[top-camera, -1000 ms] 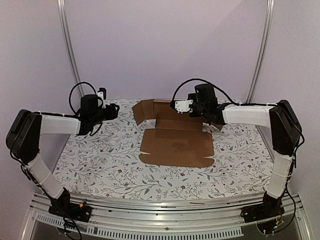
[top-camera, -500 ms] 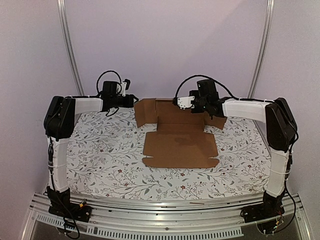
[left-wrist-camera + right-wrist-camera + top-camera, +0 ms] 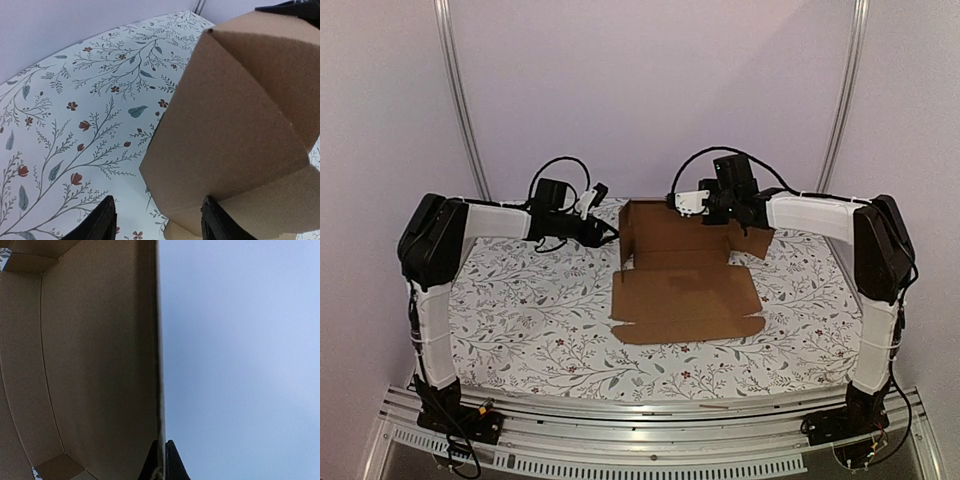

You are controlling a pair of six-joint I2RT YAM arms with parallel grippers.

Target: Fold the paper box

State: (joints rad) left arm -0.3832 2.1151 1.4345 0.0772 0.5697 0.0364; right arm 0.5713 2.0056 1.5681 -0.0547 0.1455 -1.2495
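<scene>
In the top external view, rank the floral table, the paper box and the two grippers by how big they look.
1. floral table
2. paper box
3. left gripper and right gripper: they look about alike, and the right one is partly merged with the box, so they are unranked.

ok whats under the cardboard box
The cardboard box lies on the flowered tablecloth, which shows at its left, right and front. The patch of cloth right beneath the flat panel is covered, so nothing there can be checked.

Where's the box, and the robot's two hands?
paper box point(image 3: 685, 295), top view, flat front panel
left hand point(image 3: 157, 201), left wrist view, between its fingertips
right hand point(image 3: 161, 461), right wrist view, between its fingertips
</scene>
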